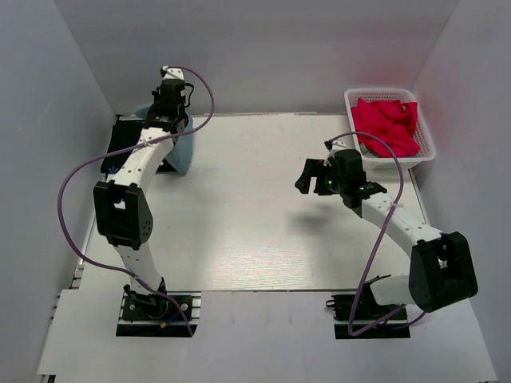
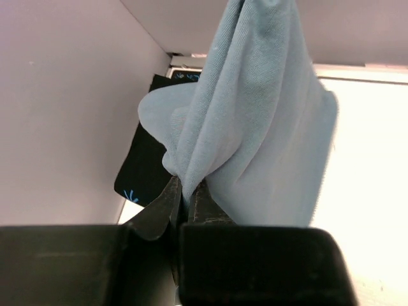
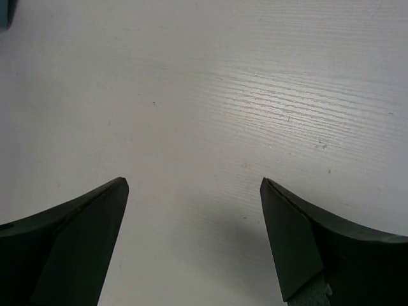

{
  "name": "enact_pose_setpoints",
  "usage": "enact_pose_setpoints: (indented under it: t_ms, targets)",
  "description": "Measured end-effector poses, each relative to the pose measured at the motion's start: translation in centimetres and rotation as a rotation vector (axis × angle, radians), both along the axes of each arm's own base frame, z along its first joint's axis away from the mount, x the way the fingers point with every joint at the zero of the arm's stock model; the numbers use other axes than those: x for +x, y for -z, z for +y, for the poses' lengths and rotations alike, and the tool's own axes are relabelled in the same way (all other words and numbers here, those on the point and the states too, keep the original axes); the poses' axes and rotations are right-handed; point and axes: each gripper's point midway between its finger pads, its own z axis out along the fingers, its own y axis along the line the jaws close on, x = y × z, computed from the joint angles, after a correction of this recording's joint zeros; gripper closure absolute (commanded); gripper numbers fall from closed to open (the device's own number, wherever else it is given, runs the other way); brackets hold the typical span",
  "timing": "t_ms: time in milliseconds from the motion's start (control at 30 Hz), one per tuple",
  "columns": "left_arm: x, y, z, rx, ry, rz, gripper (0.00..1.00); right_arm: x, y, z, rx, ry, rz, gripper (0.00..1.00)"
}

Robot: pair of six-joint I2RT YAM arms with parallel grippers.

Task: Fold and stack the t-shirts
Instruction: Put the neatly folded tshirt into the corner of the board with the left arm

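Observation:
The dusty blue-grey t-shirt (image 2: 255, 127) hangs bunched from my left gripper (image 2: 186, 185), whose jaws are shut on a fold of it. In the top view this shirt (image 1: 182, 153) droops at the table's far left, under the left gripper (image 1: 169, 108). Below it, against the left wall, the black t-shirt (image 2: 143, 162) lies flat with a small blue mark (image 2: 132, 194) at its edge; the top view shows it (image 1: 121, 142) partly behind the arm. My right gripper (image 1: 308, 177) hovers open over bare table right of centre, nothing between its fingers (image 3: 194, 185).
A white basket (image 1: 350, 102) holding red cloth (image 1: 389, 124) stands at the far right corner. Grey walls close in the left, back and right sides. The white tabletop (image 1: 255, 215) spreads between the two arms.

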Motion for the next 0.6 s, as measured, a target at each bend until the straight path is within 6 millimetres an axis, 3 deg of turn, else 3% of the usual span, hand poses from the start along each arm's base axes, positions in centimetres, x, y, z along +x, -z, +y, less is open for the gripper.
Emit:
enact_pose_setpoints:
  t_ms: [600]
  targets:
    - [0.9,-1.8,2.9,0.008,0.043,-0.005,1.00,0.3,-0.7,1.3,0.059,-0.030,0.010,0.10]
